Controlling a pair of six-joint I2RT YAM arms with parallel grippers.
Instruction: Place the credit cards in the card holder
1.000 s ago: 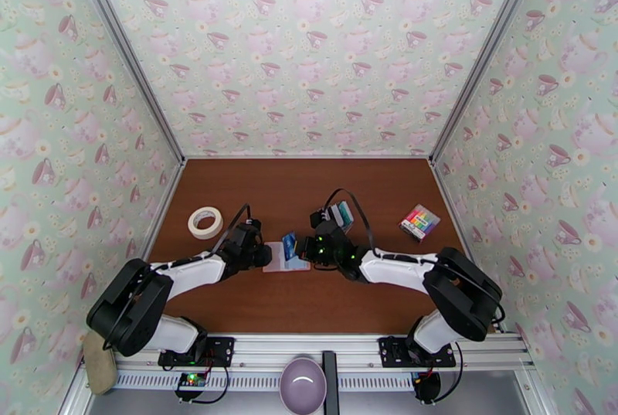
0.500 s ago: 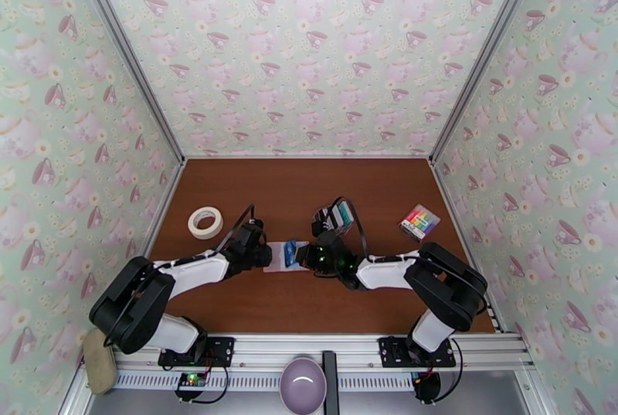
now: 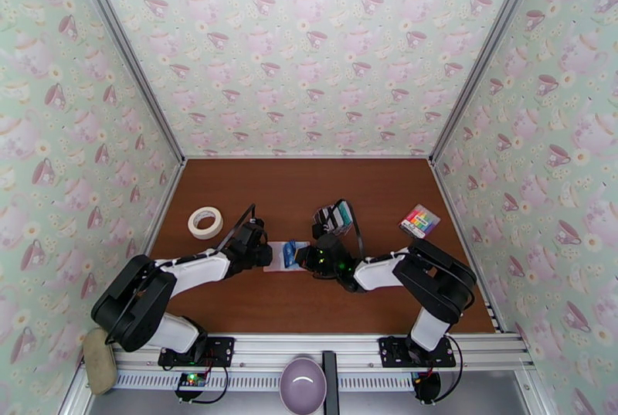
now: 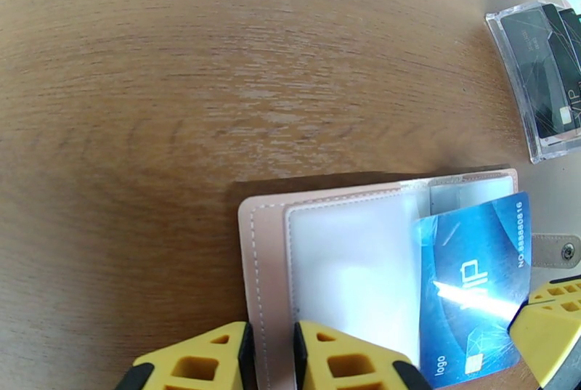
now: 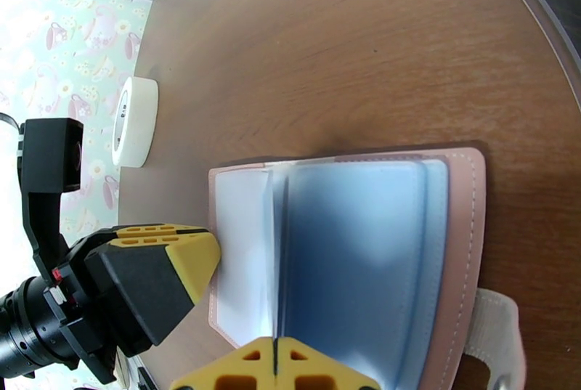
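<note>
The pale pink card holder (image 4: 334, 261) lies open on the brown table (image 3: 371, 185), its clear sleeves facing up. My left gripper (image 4: 270, 344) is shut on the holder's left cover edge. My right gripper (image 5: 276, 362) is shut on a blue credit card (image 4: 472, 275), which lies tilted over the holder's right half, its top edge at a sleeve. From above, the left gripper (image 3: 263, 256), the holder (image 3: 276, 263), the blue card (image 3: 291, 253) and the right gripper (image 3: 307, 258) stand in a row at mid-table. More credit cards (image 4: 552, 72) stand upright in a clear stand (image 3: 337, 216).
A white tape roll (image 3: 205, 222) lies at the left, also in the right wrist view (image 5: 134, 123). A rainbow-striped block (image 3: 419, 222) sits at the right. A lilac bowl (image 3: 303, 386) stands below the table's near edge.
The right gripper has moved down and left, bringing the blue card lower onto the holder. The left jaws have closed a little on the cover edge.
</note>
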